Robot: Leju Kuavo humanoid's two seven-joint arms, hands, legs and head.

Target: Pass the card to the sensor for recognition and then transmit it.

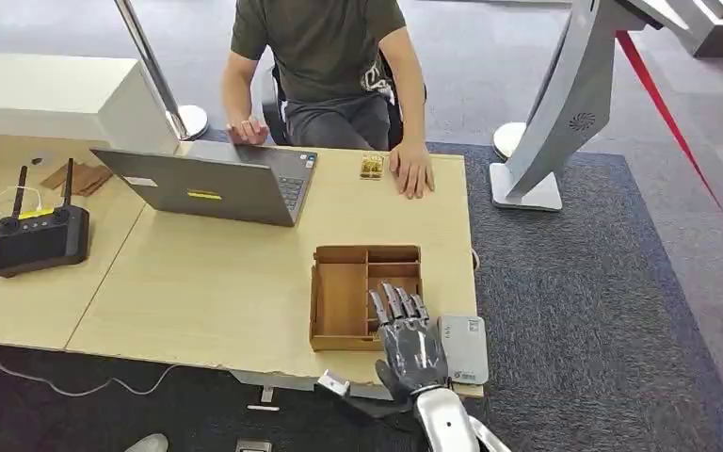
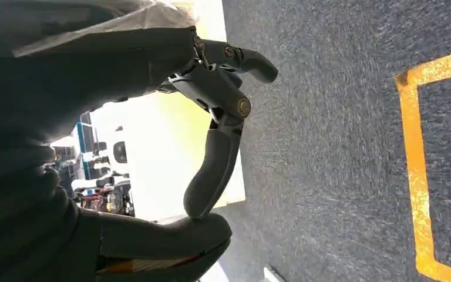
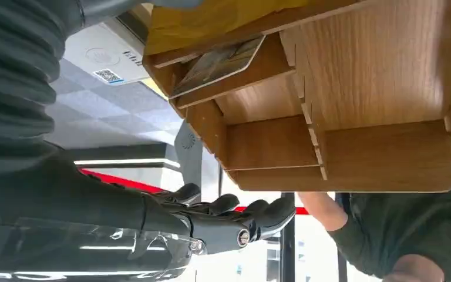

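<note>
A: Where is the right hand?

B: At the table's near edge, over the near right corner of the wooden tray. Its fingers are stretched out flat and slightly apart, reaching forward above the tray's small compartments; nothing is held in them.

A: And the card?

B: The right wrist view shows a card lying tilted in one of the tray's narrow compartments, close to the hand's fingers, which are extended just above it and not touching it. From the head view the hand covers that spot.

A: What lies just to the right of the hand?

B: The white sensor, flat on the table corner, just beside the hand and right of the tray.

A: The left hand?

B: It shows in its own wrist view, hanging over dark carpet with a yellow floor line beyond it. One finger curls in until its tip meets the thumb; nothing sits between them.

A: Beyond the right hand?

B: A person sits at the far side of the table, one hand flat on the wood next to a small golden object. Far and to the left of the hand stand an open laptop and a black controller with two antennas.
</note>
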